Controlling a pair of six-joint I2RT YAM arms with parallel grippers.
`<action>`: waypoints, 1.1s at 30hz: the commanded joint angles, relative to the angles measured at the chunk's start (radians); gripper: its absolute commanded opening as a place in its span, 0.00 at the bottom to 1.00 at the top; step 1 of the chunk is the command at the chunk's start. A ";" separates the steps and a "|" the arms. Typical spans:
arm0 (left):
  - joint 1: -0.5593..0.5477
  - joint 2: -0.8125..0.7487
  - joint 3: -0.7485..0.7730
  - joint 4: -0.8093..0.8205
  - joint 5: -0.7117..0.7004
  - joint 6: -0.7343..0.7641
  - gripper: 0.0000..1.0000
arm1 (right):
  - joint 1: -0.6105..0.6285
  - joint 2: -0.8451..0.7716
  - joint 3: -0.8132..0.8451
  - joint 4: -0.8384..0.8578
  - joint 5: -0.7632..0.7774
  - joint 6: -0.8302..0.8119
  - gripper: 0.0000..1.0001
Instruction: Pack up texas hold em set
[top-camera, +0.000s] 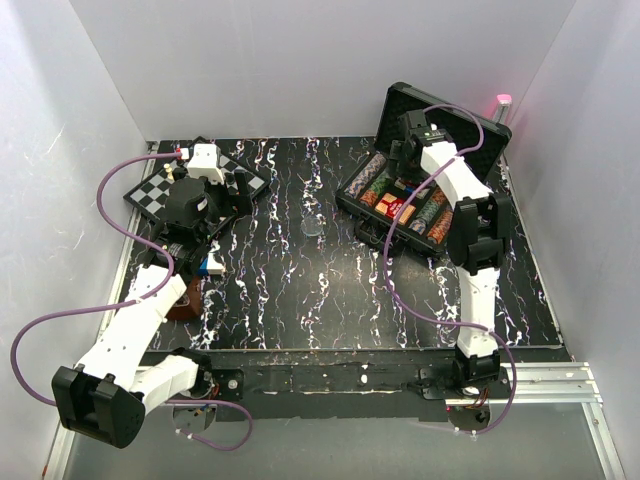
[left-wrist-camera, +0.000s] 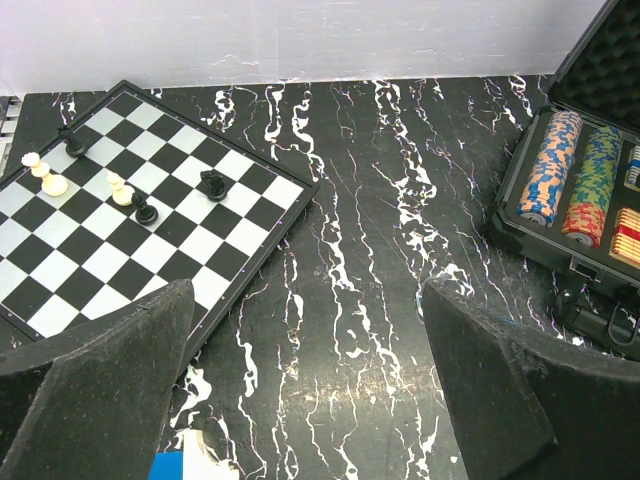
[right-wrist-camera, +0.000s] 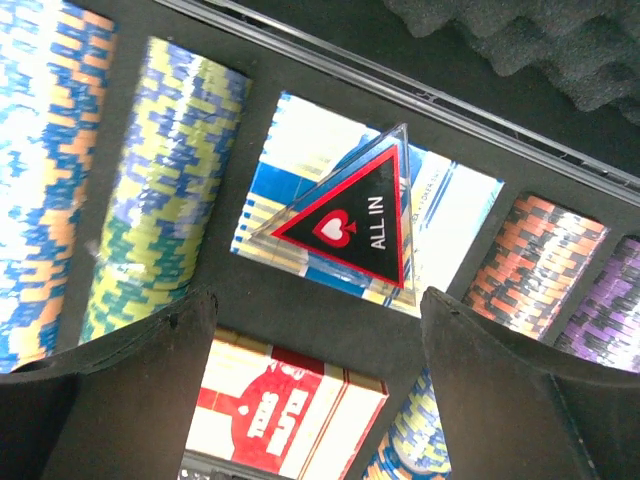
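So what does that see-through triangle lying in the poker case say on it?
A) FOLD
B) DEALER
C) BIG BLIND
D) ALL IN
D: in the right wrist view, the clear triangular marker, lying on a card box, shows the white words ALL IN on a red-edged black face.
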 joint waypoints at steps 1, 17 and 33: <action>-0.005 -0.024 -0.005 0.008 -0.009 0.008 0.98 | 0.005 -0.111 -0.017 0.059 -0.014 -0.051 0.89; -0.002 0.007 0.012 -0.012 -0.054 0.020 0.98 | 0.224 -0.330 -0.209 0.168 -0.099 -0.201 0.91; 0.000 0.011 0.006 -0.004 -0.017 0.008 0.98 | 0.463 0.027 0.041 0.030 -0.291 -0.125 0.88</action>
